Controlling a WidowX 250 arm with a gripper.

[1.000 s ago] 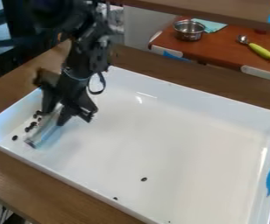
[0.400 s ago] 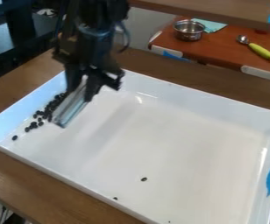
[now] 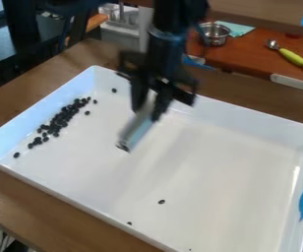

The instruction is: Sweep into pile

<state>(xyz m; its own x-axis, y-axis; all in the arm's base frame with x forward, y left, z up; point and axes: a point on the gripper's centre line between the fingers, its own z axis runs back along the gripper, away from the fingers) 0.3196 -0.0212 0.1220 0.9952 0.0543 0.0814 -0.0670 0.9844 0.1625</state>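
Gathering strays looks like the step in hand: most of the black beans point(image 3: 64, 116) already form a long, loose band beyond the gripper point(image 3: 147, 109), toward the view's left, along the tray wall. Not a compact pile yet, so mid-task is my call.

Gripper state: fingers closed down on the flat-edged scraper point(image 3: 136, 131), apart only by what they pinch. Nothing else in hold. Scraper hangs below the fingertips, tilted, lower end angled toward the view's lower left. Can't tell if its edge touches the white tray point(image 3: 233, 177).

Outliers: 1 bean point(image 3: 114, 90) up and left of the gripper, 2 more below it toward the near wall, 1 nearer the scraper's lower side point(image 3: 161, 202), 1 close to the wall point(image 3: 129, 223).

Next move, my read: get the edge on the far side of those 2, press lightly, drag toward the band (low and slow, beans roll). Too steep a tilt could skip over them.

Arm pose: comes in from the top edge, wrist above the tray, gripper pointing down.
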